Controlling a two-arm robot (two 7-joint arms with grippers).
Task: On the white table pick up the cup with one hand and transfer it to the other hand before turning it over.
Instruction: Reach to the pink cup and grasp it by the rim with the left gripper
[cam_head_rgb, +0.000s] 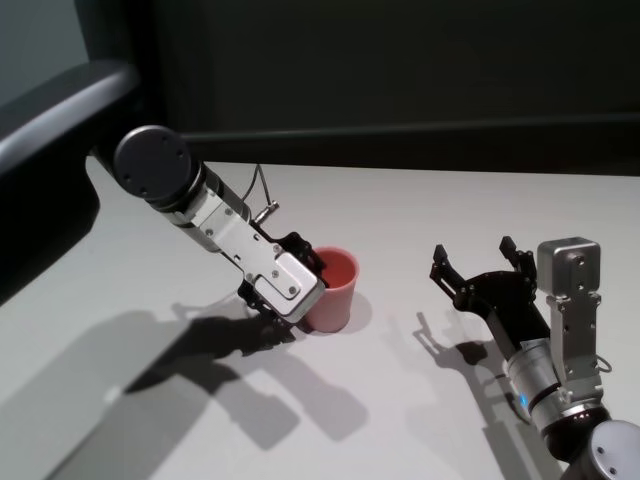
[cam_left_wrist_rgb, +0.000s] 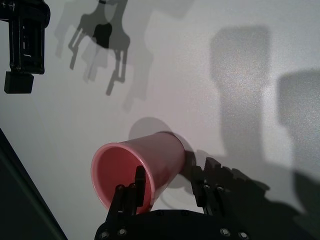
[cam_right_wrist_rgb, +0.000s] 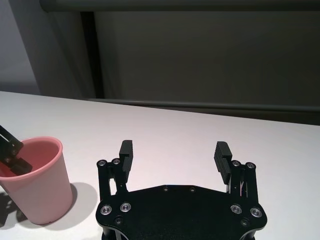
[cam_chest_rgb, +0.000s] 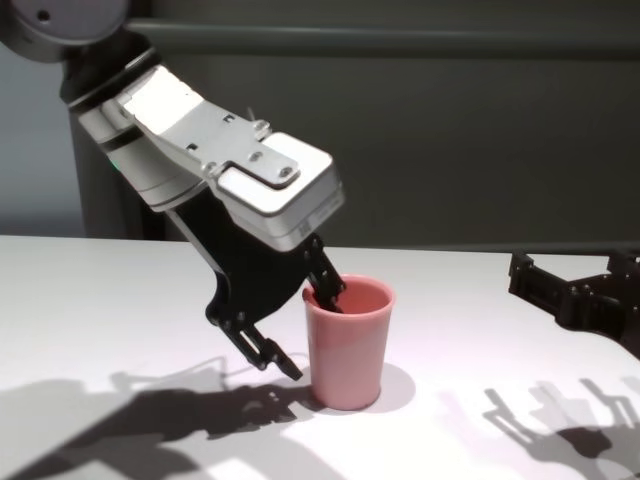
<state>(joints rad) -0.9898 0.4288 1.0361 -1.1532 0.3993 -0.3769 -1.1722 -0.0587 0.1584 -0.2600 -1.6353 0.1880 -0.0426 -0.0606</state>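
Jaws of the left gripper (cam_chest_rgb: 297, 325) straddle the near wall of the cup (cam_chest_rgb: 348, 341), one finger (cam_chest_rgb: 326, 279) dipped inside the rim and the other (cam_chest_rgb: 262, 350) outside, not yet pressed together on it. The pink cup stands upright on the white table (cam_head_rgb: 420, 220), mid-table. Well to its right, the right gripper (cam_head_rgb: 478, 268) hovers with jaws wide, holding nothing.

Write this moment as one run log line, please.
cup: upright on white table | left gripper: straddling cup wall, one finger inside rim | right gripper: open, waiting apart
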